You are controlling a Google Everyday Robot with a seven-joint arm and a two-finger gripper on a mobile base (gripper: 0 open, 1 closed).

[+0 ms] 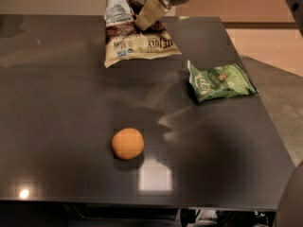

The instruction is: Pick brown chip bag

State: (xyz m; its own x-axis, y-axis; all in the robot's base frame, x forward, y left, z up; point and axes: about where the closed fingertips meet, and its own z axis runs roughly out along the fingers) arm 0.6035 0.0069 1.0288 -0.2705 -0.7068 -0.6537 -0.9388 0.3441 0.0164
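At the top centre, the end effector (152, 12) is seen clamped on a crinkled brown chip bag (135, 41) with a cream lower band, held up over the far part of the dark glossy table (57, 103); the far middle is blocked by it. To the right, a small green crinkled snack bag (220, 82) is laid flat near the table's right edge, with a bare gap left between the two bags. A round orange fruit (128, 143) is set near the front centre, well apart from both. Bare surface is left across the whole left side and the front right corner.
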